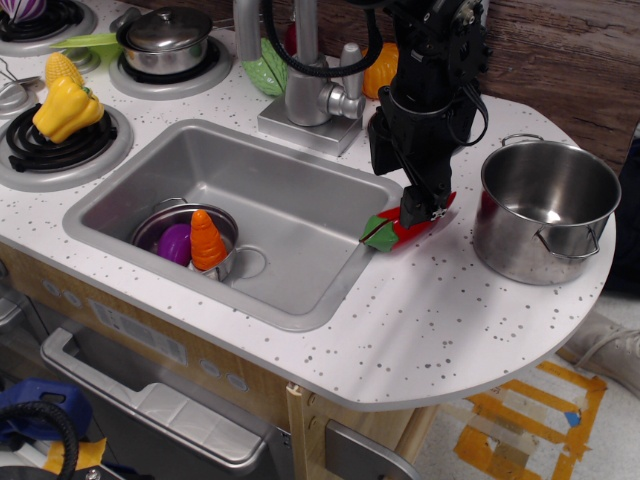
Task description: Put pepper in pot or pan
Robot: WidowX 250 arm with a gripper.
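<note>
The small red chili pepper (pixel 405 229) with a green stem end lies on the speckled counter just right of the sink's rim. My black gripper (pixel 418 208) comes down from above and its fingertips sit above the pepper's middle, wide open. The large shiny steel pot (pixel 545 210) with wire loop handles stands upright and empty on the counter to the right of the gripper, a short gap away.
A grey sink (pixel 290 190) holds a small pot with a purple inside (pixel 170 240) and an orange carrot (pixel 207 240). A faucet (pixel 305 90) stands behind. A yellow bell pepper (pixel 65 108) and a lidded pot (pixel 165 40) sit on burners at left.
</note>
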